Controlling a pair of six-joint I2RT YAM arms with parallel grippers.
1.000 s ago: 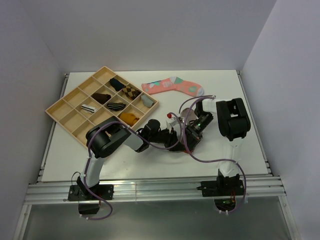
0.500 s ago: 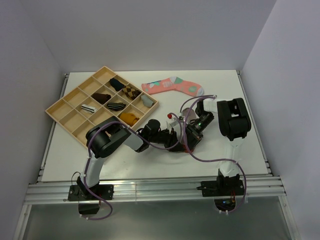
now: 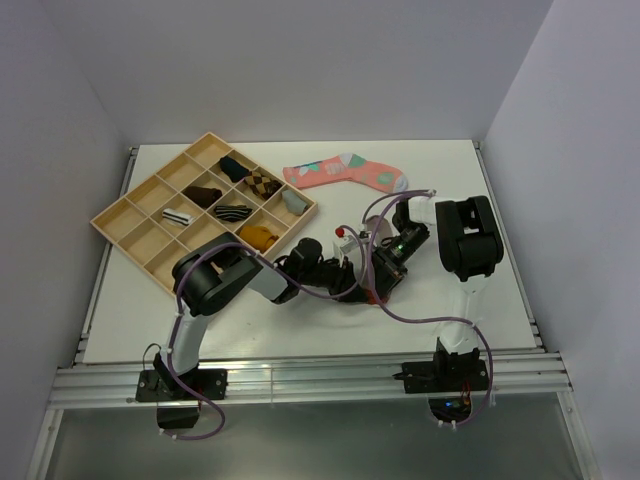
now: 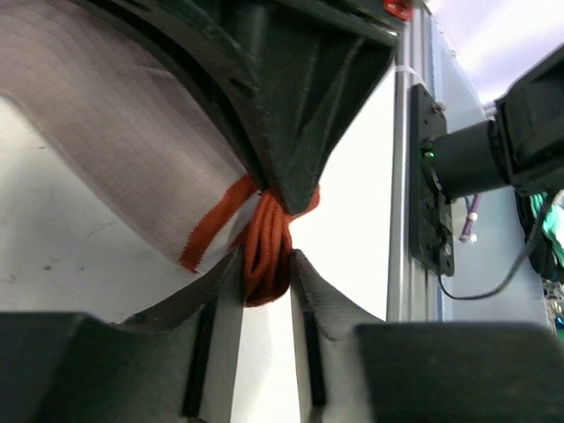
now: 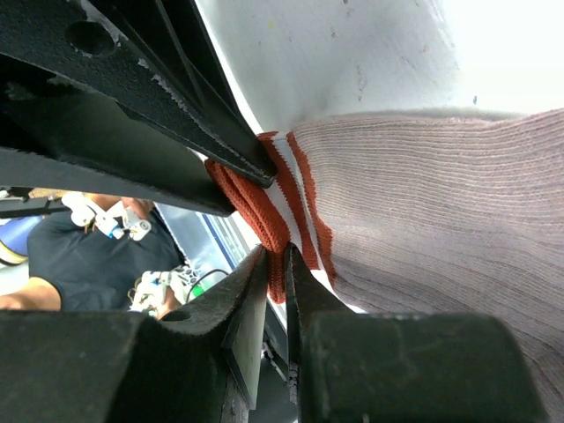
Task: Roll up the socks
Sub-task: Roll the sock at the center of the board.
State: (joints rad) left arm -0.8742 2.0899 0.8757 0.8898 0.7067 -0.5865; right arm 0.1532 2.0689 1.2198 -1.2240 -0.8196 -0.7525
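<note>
A taupe-brown sock (image 4: 115, 150) with a red-striped cuff (image 4: 269, 251) hangs between my two grippers above the middle of the table. My left gripper (image 4: 266, 258) is shut on a bunched fold of the red cuff. The right gripper's dark fingers (image 4: 291, 132) pinch the same cuff just above it. In the right wrist view my right gripper (image 5: 275, 257) is shut on the cuff's red edge (image 5: 264, 211), with the ribbed taupe sock (image 5: 441, 203) spreading to the right. From above, both grippers (image 3: 345, 280) (image 3: 375, 272) meet tip to tip and hide part of the sock.
A wooden compartment tray (image 3: 130, 215) holding several rolled socks stands at the back left. A coral-pink sock (image 3: 345, 172) with teal and white patches lies at the back centre. The table's metal rail (image 4: 401, 176) runs close to the grippers.
My left gripper's jaws have drawn closer together on the red cuff. The right jaws have narrowed slightly. Both arms stay almost where they were.
</note>
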